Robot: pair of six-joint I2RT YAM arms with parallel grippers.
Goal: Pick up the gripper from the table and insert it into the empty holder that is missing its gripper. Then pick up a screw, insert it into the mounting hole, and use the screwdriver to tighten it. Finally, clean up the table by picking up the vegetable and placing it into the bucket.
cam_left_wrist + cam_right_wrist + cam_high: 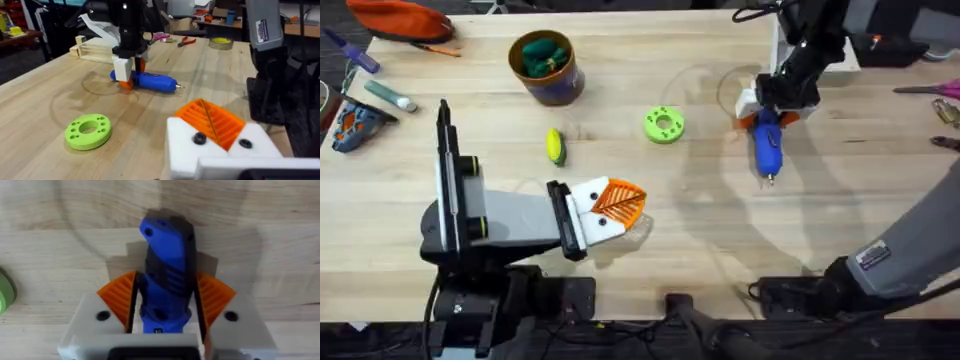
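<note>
The blue screwdriver (767, 146) lies on the table at the right back, its metal tip toward the front. My right gripper (766, 116) comes down on its rear end. In the right wrist view its orange fingers (214, 294) press both sides of the screwdriver (167, 260). My left gripper (618, 203) rests low at the front centre, its two orange fingers (212, 119) shut together with nothing held. The yellow-green vegetable (554, 146) lies between it and the bucket (560, 88), which holds darker green lumps. The loose gripper, the empty holder and the screw are out of view.
A lime-green disc (663, 124) with a centre hole lies mid-table, left of the screwdriver. A pale wooden box (95, 50) stands behind the right arm. An orange pouch (400, 18) and small tools (388, 95) sit at the back left, pliers (945, 90) at the right edge.
</note>
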